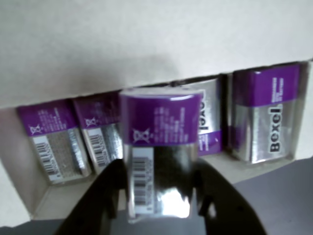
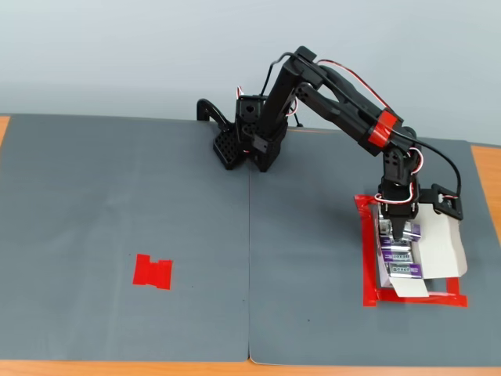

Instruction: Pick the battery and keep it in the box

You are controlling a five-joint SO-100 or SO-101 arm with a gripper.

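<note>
In the wrist view my gripper (image 1: 159, 198) is shut on the battery (image 1: 159, 156), a silver cell with a purple label end, with a black finger on each side. The cell hangs over the open white box (image 1: 146, 49), in the gap among several matching cells such as one on the left (image 1: 51, 142) and one on the right (image 1: 266, 115). In the fixed view the gripper (image 2: 399, 231) points down into the box (image 2: 442, 243) at the right of the mat. There its fingers partly hide the held cell, while other cells (image 2: 405, 269) lie in a row.
A red tape outline (image 2: 415, 299) frames the box. A flat red tape patch (image 2: 153, 272) lies on the grey mat (image 2: 156, 196) at the left. The arm's base (image 2: 243, 145) stands at the back centre. Orange table edge shows at the front.
</note>
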